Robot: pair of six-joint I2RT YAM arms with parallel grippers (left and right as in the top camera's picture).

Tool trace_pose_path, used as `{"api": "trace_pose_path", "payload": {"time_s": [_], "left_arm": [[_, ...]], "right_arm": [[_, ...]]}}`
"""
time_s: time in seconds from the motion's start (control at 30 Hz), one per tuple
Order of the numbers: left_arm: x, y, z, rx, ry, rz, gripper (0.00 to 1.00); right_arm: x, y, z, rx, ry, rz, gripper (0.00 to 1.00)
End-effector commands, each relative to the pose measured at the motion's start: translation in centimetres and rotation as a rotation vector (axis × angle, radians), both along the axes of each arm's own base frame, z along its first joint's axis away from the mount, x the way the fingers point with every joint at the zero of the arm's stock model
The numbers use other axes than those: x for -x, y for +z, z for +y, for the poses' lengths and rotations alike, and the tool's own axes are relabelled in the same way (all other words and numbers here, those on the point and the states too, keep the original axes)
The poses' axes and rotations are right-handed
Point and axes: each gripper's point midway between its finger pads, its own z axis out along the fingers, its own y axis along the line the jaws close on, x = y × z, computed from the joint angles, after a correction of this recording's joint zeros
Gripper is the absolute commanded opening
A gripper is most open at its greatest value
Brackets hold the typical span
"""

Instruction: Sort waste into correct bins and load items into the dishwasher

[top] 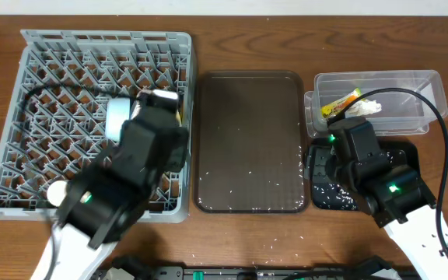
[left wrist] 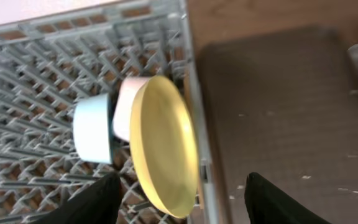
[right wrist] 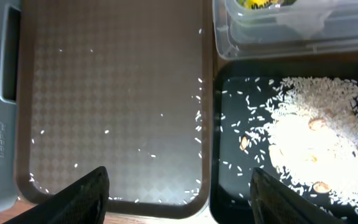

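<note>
The yellow plate (left wrist: pixel 163 143) stands on edge in the grey dish rack (left wrist: pixel 30 68), next to the white bowl (left wrist: pixel 126 109) and the light blue bowl (left wrist: pixel 92 127). My left gripper (left wrist: pixel 182 205) is open, its fingers either side of the plate's upper edge without touching it. My right gripper (right wrist: pixel 179 199) is open and empty above the gap between the brown tray (right wrist: pixel 104 93) and the black tray (right wrist: pixel 229 124), which holds a heap of rice crumbs (right wrist: pixel 316 143). The clear tub (top: pixel 411 85) holds the yellow-green wrapper (top: pixel 341 101) and the white tissue (top: pixel 362 110). No chopsticks are in view.
The dish rack (top: pixel 22 47) fills the left of the table, with the brown tray (top: pixel 247 140) in the middle, scattered with a few rice grains. The black tray (top: pixel 411 152) lies in front of the tub. Loose grains lie on the wood near the front edge.
</note>
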Motion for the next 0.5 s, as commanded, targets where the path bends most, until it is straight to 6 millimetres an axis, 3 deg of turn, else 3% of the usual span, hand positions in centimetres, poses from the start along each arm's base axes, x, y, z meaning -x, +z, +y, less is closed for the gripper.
{"api": "trace_pose_path", "payload": {"time_s": [0.0, 0.07, 0.13, 0.17, 0.2, 0.23, 0.37, 0.47], "left_arm": [[1.9, 2.4, -0.6, 0.094, -0.065, -0.046, 0.70], [2.5, 3.0, -0.2, 0.106, -0.066, -0.067, 0.82], [2.8, 3.3, 0.0, 0.112, -0.066, -0.079, 0.83], [2.9, 3.4, 0.0, 0.115, -0.066, -0.084, 0.84], [3.0, 3.5, 0.1, 0.117, -0.066, -0.088, 0.84], [3.0, 3.6, 0.1, 0.117, -0.066, -0.089, 0.86], [3.0, 3.4, 0.0, 0.115, -0.066, -0.084, 0.88], [2.9, 3.3, 0.0, 0.113, -0.066, -0.080, 0.89]], "right_arm": [[0.0, 2.6, 0.1, -0.007, 0.081, -0.092, 0.70], [0.5, 4.3, 0.6, -0.034, 0.125, -0.146, 0.70], [1.0, 6.0, 1.0, -0.080, 0.148, -0.200, 0.72], [1.3, 6.9, 1.2, -0.105, 0.158, -0.232, 0.79], [1.6, 8.0, 1.4, -0.135, 0.171, -0.271, 0.96], [2.3, 9.6, 1.7, -0.182, 0.194, -0.327, 0.99], [4.0, 11.9, 1.8, -0.243, 0.228, -0.408, 0.99], [4.4, 12.4, 1.7, -0.251, 0.232, -0.428, 0.99]]}}
